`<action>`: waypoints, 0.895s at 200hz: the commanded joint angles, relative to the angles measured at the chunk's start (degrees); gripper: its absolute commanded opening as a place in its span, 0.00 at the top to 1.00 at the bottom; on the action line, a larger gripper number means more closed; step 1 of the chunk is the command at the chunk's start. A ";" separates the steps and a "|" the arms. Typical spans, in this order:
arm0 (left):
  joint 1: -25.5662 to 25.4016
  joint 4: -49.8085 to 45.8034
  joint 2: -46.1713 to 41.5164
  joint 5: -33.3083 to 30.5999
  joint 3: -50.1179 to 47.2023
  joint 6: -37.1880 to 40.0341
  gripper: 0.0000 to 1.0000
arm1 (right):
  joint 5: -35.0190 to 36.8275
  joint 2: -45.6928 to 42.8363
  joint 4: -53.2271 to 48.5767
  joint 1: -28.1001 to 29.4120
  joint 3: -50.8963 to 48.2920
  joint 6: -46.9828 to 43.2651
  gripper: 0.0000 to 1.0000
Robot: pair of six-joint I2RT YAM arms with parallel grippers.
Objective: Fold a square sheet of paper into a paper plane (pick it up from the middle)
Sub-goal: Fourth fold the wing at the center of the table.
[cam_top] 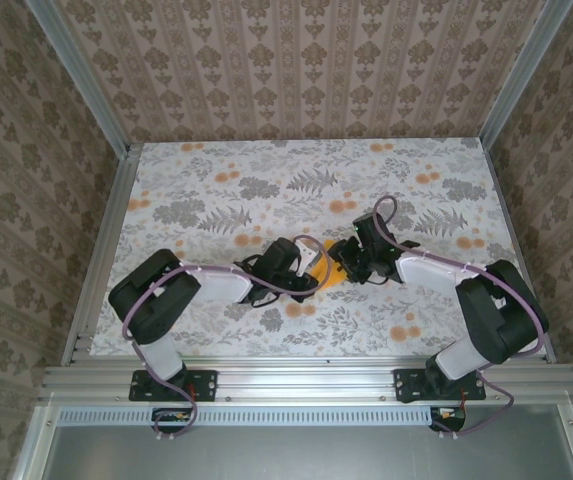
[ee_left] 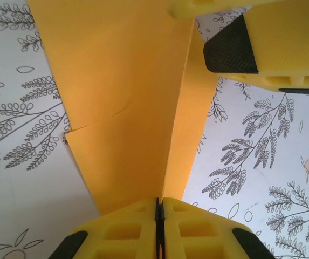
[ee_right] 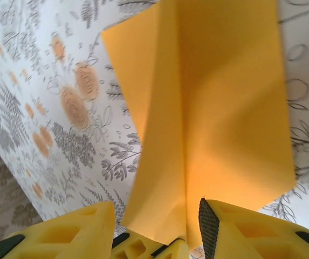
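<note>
The sheet of paper [ee_left: 127, 108] lies on the table [cam_top: 266, 180], about midway between left and right and toward the near edge, between my two grippers. My left gripper [ee_left: 158, 208] is at its left end, fingers pressed together on its raised crease. My right gripper [ee_right: 154, 216] is at its right end, fingers spread to either side of that crease.
</note>
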 commanded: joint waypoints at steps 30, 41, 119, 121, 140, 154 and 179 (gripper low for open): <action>1.92 -4.35 1.93 5.20 3.27 -4.73 0.92 | -5.74 -4.44 13.74 -1.83 -6.53 -13.63 0.45; 2.65 -3.77 1.79 6.56 3.03 -5.99 0.93 | -6.24 -4.10 14.06 -2.02 -7.06 -15.63 0.48; 7.19 -3.72 2.67 15.17 4.45 -13.26 0.95 | -9.79 3.93 20.16 -2.63 -7.30 -21.33 0.61; 7.35 -3.73 2.70 15.22 4.55 -13.37 0.95 | -9.85 4.21 20.28 -2.60 -7.27 -21.48 0.61; 7.94 -3.90 3.24 16.58 5.03 -13.72 0.95 | -10.17 5.94 20.56 -2.79 -6.36 -21.92 0.61; 8.11 -4.59 3.74 16.64 5.44 -13.83 0.95 | -10.40 7.19 20.01 -2.82 -5.60 -22.14 0.61; 8.51 -4.82 4.96 16.89 5.71 -14.37 0.96 | -9.50 8.73 17.68 -2.81 -4.49 -22.61 0.61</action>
